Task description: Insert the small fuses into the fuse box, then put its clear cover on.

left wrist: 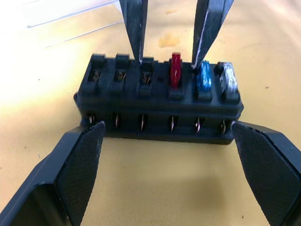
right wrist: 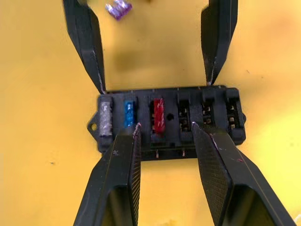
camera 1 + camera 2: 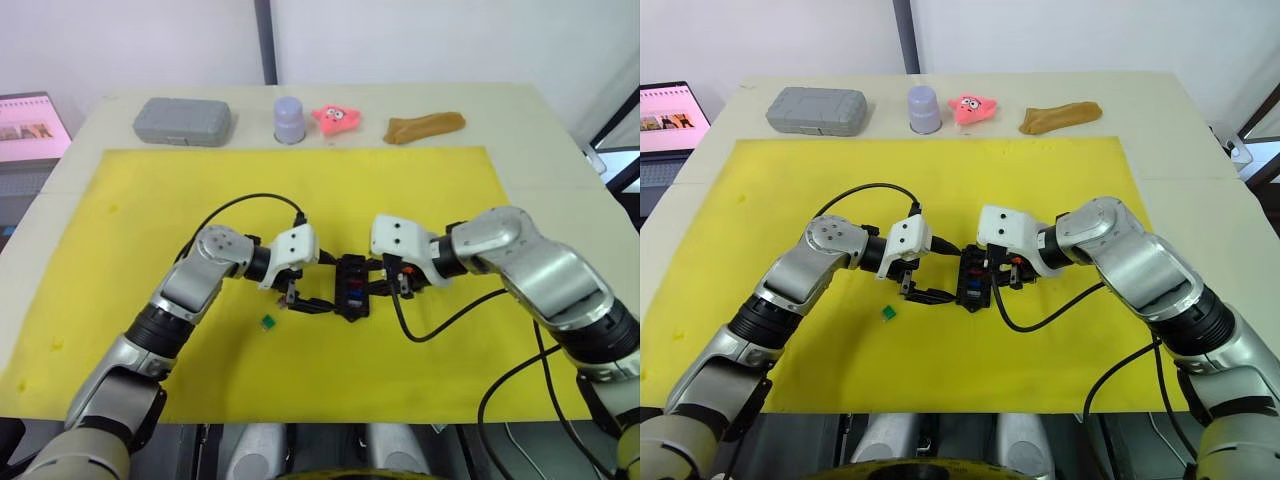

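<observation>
1. The small black rectangular plastic fuse box (image 3: 352, 286) lies on the yellow mat (image 3: 420, 190) on the desk, between both claws.
2. Grey, blue and red fuses (image 2: 159, 116) sit in one row.
3. Left claw (image 1: 167, 155): open, straddling the box ends.
4. Right claw (image 2: 164, 136): parted over the red fuse; contact unclear.
5. A green fuse (image 3: 267, 321) lies loose near the left claw.

Bright, even overhead light across the yellow mat (image 3: 400, 190); soft, short shadows. Glare washing out one corner of the left wrist view. Near fingers (image 1: 70, 174) slightly soft, edges mildly bowed.
</observation>
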